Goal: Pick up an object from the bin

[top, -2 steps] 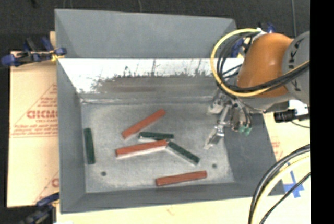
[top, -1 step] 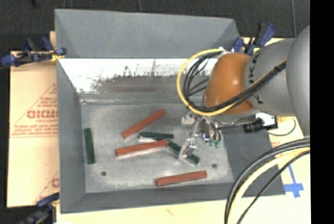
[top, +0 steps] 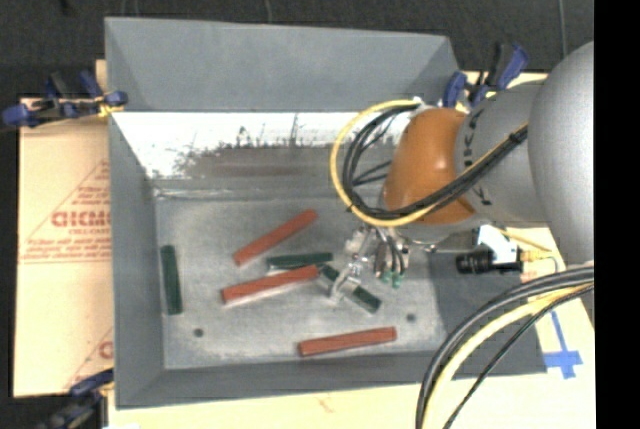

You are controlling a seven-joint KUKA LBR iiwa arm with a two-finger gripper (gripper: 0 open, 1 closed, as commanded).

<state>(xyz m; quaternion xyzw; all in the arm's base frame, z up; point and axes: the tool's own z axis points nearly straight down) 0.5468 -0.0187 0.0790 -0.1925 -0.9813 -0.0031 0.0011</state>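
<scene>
My gripper (top: 352, 277) is low in the right half of the bin, under the arm's orange cover. Right beside it, to its lower right, lies a short dark green block (top: 366, 299); whether the gripper touches it I cannot tell. Just left of the gripper a dark green bar (top: 298, 261) lies flat, and a red-brown bar (top: 268, 288) lies along its lower side, its right end close to the gripper. Another red-brown bar (top: 347, 343) lies near the bin's front wall, below the gripper.
A third red-brown bar (top: 276, 237) lies on a slant in the middle of the bin. A dark green bar (top: 172, 280) lies lengthwise near the left wall. The arm and its cables cover the bin's right side.
</scene>
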